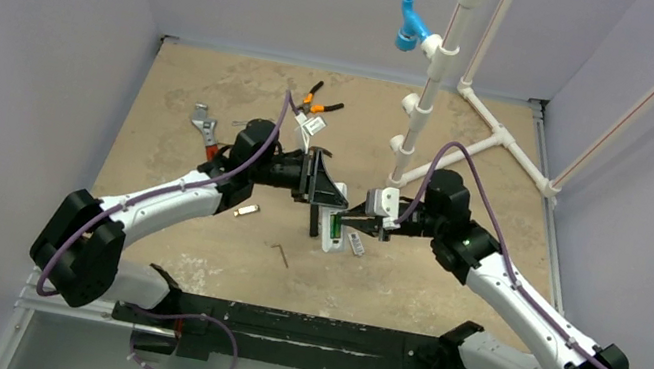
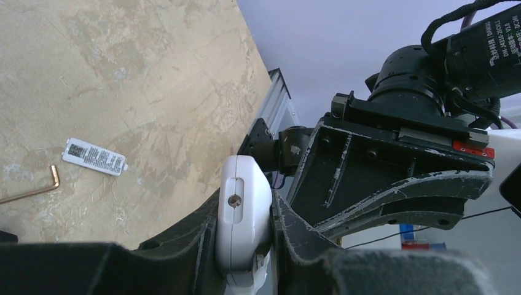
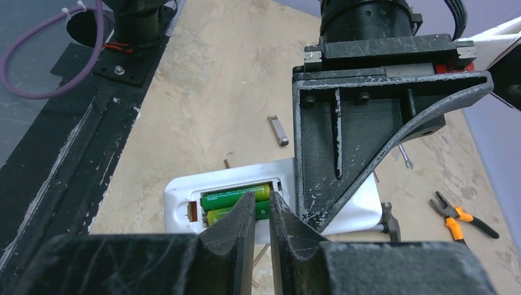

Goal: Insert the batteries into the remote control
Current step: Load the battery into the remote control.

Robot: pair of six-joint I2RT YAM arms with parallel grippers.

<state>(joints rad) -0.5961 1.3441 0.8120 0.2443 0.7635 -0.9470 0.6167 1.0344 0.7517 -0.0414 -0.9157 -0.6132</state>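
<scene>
Above mid-tabletop (image 1: 445,297), my left jaws clamp the light, slick remote (image 2: 242,215) edgewise; right jaws, near-closed, meet batteries (image 3: 236,198) at twelve o'clock.

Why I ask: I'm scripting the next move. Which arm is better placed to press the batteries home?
Right, probably. The right claw, nearly shut, is at the batteries in the open compartment; the left claw is occupied clamping the remote.

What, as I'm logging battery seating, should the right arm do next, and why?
Probably press gently with the right gripper: its shut jaws sit over two green cylindrical batteries lying inside the slim white remote control, which the left gripper clamps.
</scene>
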